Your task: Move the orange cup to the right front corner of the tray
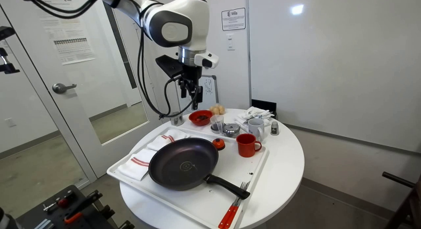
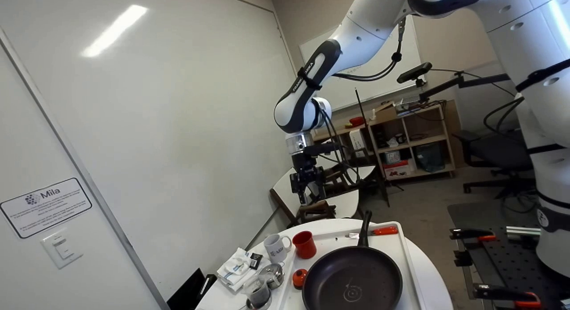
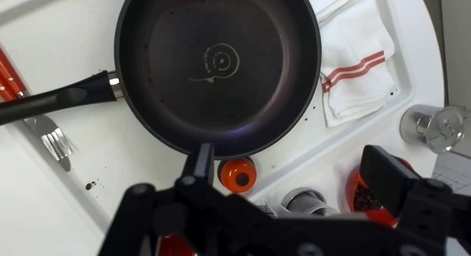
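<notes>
Wrist view has the gripper (image 3: 287, 156) empty with its fingers well apart; the orange cup (image 1: 246, 145) stands upright on the tray (image 1: 197, 202), toward the edge of the table (image 1: 286, 160) nearest the whiteboard (image 1: 332, 71). It should prove light, stiff and slick, best pinched by the rim, clear of its handle. A pale mug (image 1: 255, 127) crowds that handle, and the pan (image 1: 183, 163) and cutlery (image 1: 233, 216) would block a low path across the tray.

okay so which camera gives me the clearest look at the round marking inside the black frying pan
The wrist view: the round marking appears large, nearly face-on and unblocked. Both exterior views show it, but smaller and slanted.
</notes>
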`<action>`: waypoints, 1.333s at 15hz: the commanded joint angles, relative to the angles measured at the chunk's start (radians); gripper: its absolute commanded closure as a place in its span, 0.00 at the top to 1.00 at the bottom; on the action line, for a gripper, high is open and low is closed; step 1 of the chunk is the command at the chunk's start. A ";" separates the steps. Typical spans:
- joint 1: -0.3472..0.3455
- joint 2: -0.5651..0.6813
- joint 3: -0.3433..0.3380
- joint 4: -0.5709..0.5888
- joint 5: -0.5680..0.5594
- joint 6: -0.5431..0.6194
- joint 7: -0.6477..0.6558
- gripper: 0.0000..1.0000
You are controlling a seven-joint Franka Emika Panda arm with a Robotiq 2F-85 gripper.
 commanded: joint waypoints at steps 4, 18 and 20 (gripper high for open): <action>-0.046 0.172 -0.021 0.170 -0.023 0.013 0.096 1.00; -0.093 0.318 -0.022 0.276 -0.028 0.020 0.140 1.00; -0.093 0.318 -0.021 0.276 -0.028 0.019 0.139 1.00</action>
